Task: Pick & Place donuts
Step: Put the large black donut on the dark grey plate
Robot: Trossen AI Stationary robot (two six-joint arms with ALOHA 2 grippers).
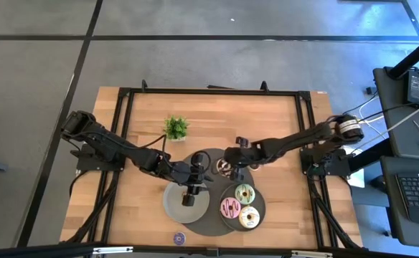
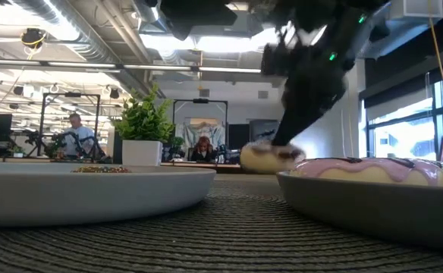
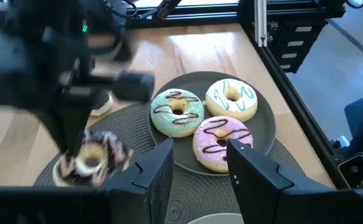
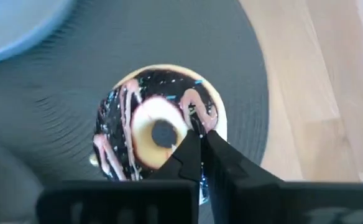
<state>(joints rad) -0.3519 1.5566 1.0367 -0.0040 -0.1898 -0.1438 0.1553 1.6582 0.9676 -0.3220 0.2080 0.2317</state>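
The right gripper [image 4: 197, 146] sits directly over the chocolate donut [image 4: 160, 127], its two fingers pressed nearly together against the ring's edge on the side nearest the wrist, so it seems to be pinching that rim, though a firm grip cannot be confirmed. Seen from above, this donut [image 1: 224, 168] is in the air above the dark mat [image 1: 206, 223] at about eleven o'clock from the dark plate [image 1: 261, 208] holding the green [image 1: 245, 193], pink [image 1: 231, 208] and cream [image 1: 249, 217] donuts. The left gripper [image 1: 189, 195], fingers spread and empty, hovers over the grey plate [image 1: 172, 206] at roughly seven o'clock from the donut, so the right arm is much nearer.
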